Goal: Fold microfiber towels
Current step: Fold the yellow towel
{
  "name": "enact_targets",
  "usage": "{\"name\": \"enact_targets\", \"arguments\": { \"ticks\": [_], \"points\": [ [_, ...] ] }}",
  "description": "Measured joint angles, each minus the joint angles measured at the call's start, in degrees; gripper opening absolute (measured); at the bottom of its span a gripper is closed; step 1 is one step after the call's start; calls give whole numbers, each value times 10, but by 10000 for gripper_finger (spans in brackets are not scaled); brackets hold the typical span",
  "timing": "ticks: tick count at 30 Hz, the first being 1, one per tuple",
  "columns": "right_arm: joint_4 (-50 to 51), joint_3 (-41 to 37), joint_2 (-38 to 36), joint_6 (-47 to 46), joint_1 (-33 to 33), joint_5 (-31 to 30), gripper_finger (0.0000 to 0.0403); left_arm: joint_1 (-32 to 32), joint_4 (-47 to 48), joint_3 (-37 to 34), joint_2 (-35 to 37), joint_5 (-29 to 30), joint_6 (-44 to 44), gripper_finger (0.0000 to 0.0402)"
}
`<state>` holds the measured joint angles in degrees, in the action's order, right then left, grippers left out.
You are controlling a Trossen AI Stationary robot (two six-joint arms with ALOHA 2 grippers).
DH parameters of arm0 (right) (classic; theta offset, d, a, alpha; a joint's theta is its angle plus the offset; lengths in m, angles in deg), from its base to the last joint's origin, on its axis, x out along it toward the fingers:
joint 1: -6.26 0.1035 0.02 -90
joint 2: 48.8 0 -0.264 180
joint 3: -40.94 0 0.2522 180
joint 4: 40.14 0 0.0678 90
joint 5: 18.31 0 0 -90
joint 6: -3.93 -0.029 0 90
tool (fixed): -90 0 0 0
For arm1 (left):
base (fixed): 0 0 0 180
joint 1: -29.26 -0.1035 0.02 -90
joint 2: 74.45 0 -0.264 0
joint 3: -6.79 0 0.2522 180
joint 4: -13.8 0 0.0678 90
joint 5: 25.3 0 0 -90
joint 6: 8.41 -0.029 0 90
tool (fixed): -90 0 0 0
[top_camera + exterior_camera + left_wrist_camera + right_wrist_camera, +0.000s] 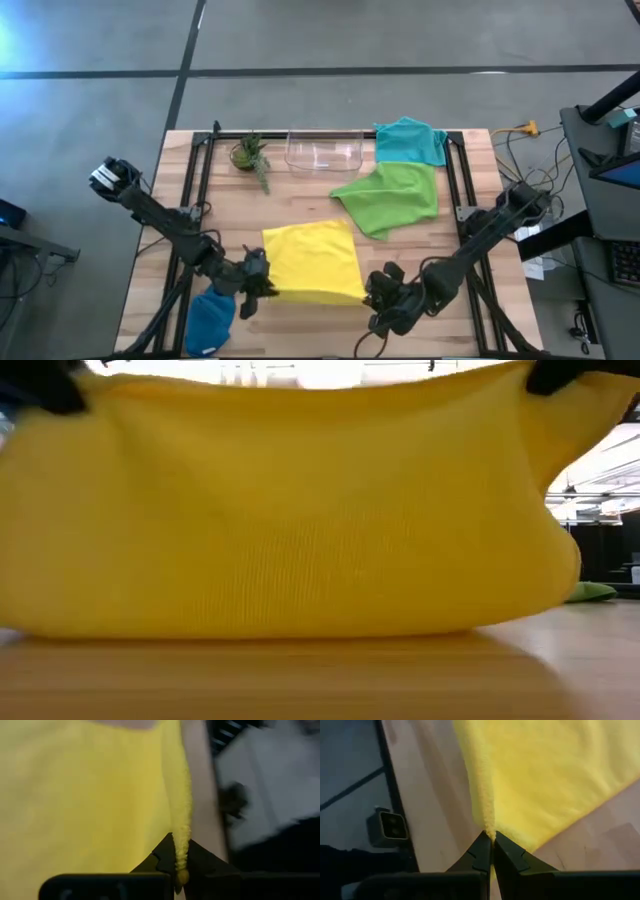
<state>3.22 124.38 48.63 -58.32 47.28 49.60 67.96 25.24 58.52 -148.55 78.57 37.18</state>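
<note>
The yellow towel (312, 260) lies low-centre in the high view, its near corners pinched by the left gripper (262, 284) and right gripper (372, 292). In the low view it hides nearly everything behind.

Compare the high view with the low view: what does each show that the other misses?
Only the high view shows the whole lime green towel, the teal towel, dark blue towel, clear bin and potted plant, plus where the left hand and right hand pinch the near corners. Only the low view shows the yellow towel lifted, its lower fold sagging onto the table. Both show the yellow towel held.
</note>
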Motion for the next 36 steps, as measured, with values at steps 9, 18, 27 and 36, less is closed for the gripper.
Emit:
{"name": "enact_targets", "arguments": {
  "ticks": [9,18,27,36],
  "points": [
    [-26,-28,-19,63,-18,79,8,0,-12,-14,-16,-63,20,0],
    [-160,-109,-17,61,-28,134,8,0,-80,-15,-75,-115,20,0],
    [-161,-114,-26,109,-72,164,8,2,-57,-16,-96,-117,96,0],
    [-142,-121,-26,174,-146,198,9,2,37,-14,-57,-46,97,0]
  ]
}}
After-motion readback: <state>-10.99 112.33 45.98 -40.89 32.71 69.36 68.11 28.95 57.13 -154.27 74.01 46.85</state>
